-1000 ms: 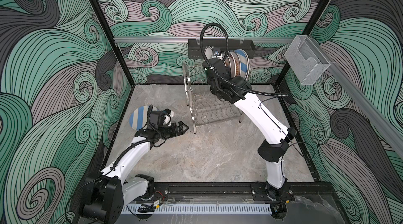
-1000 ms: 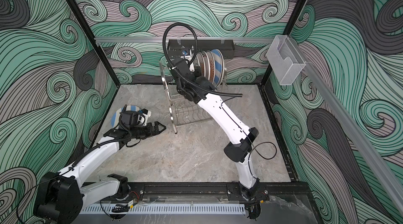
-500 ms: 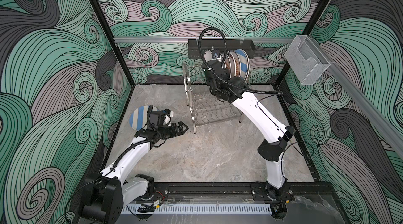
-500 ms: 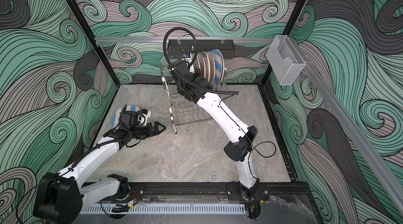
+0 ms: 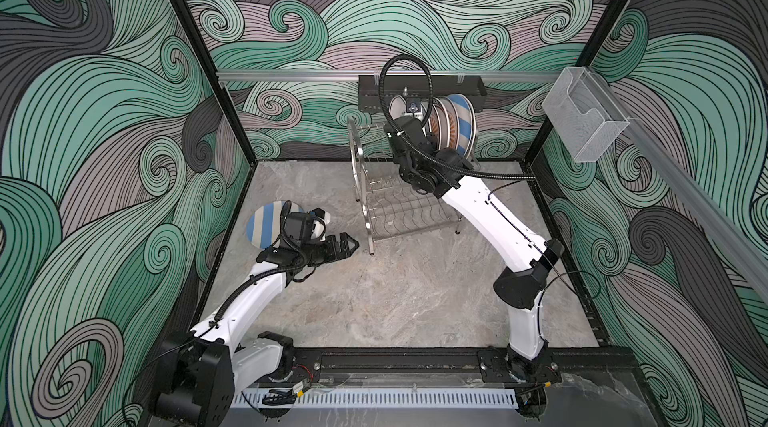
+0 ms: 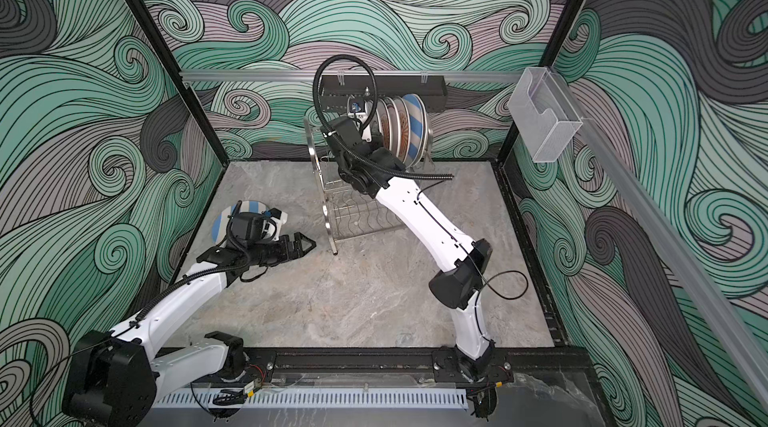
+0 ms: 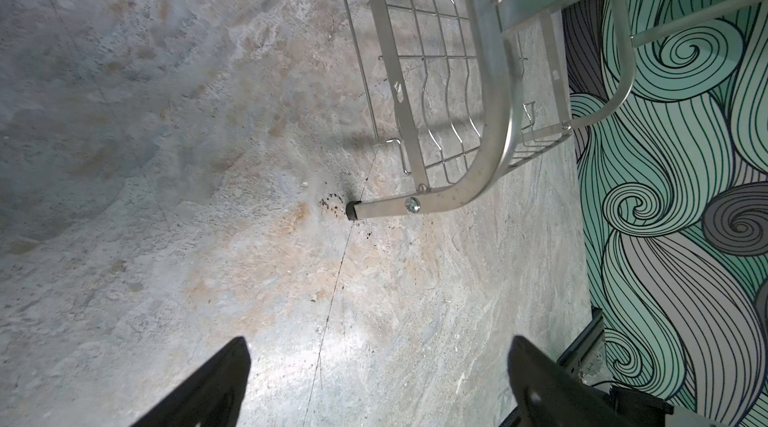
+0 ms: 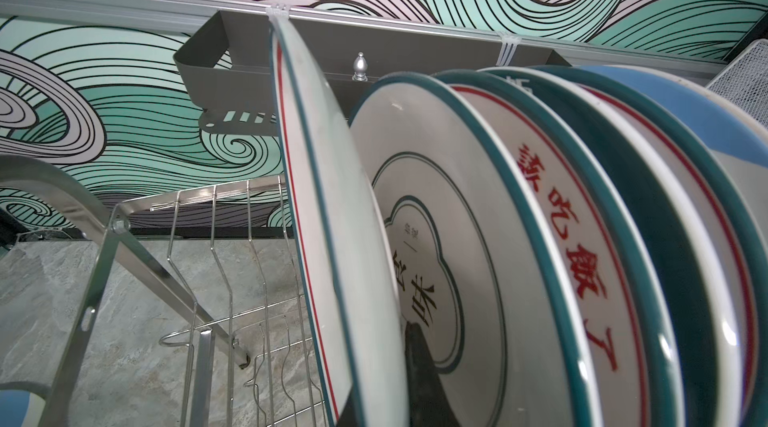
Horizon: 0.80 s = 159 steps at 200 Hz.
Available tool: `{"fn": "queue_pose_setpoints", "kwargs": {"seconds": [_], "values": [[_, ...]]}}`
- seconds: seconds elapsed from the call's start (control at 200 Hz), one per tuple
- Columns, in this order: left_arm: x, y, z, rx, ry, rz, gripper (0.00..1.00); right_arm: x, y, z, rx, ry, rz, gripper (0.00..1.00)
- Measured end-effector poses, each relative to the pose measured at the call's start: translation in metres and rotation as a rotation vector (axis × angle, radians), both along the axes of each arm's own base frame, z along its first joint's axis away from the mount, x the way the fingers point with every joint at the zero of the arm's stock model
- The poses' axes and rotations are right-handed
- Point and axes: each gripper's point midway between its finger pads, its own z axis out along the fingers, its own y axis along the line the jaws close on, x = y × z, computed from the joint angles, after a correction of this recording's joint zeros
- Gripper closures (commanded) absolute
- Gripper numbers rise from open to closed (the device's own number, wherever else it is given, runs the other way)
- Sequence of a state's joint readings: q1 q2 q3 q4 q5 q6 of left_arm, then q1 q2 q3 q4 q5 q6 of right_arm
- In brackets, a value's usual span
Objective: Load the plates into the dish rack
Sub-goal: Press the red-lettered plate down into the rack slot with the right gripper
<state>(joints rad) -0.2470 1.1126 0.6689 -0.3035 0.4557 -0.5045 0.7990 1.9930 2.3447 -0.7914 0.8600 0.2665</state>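
The dish rack stands at the back of the table, with several plates on edge in its upper tier. My right gripper is shut on a white plate with a green and red rim. It holds this plate upright at the left end of that row, with one dark finger against the plate's face. A blue-and-white striped plate lies flat on the table at the left. My left gripper hovers open and empty just past it, pointing at the rack's front leg.
A black perforated tray hangs on the back rail just behind the rack's top. A white mesh basket is fixed to the right wall rail. The rack's lower wire shelf holds nothing. Black frame posts stand at the back corners.
My right wrist has moved down slightly toward the upper tier with the plate in its grip. The left arm has stayed where it was.
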Motion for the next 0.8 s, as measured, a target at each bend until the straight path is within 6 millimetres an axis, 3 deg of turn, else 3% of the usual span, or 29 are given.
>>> {"fn": "queue_pose_setpoints", "kwargs": {"seconds": [0.07,0.14,0.195,0.63,0.796], "values": [[0.0,0.0,0.0,0.0,0.0,0.0,0.01,-0.0005,-0.0007,-0.0001,0.004,0.001,0.001,0.88],[0.0,0.0001,0.0,0.0,0.0,0.0,0.01,-0.0006,-0.002,-0.0007,0.001,0.003,0.001,0.77],[0.0,0.0001,0.0,0.0,0.0,0.0,0.01,0.0006,-0.0038,-0.0023,-0.002,0.008,-0.001,0.74],[0.0002,0.0004,-0.0001,0.002,-0.001,0.002,0.01,0.0002,-0.0005,-0.0074,-0.008,0.028,0.026,0.71],[0.0004,0.0007,-0.0004,0.004,-0.001,0.003,0.01,-0.001,0.0031,-0.0071,-0.006,0.035,0.051,0.55]]}}
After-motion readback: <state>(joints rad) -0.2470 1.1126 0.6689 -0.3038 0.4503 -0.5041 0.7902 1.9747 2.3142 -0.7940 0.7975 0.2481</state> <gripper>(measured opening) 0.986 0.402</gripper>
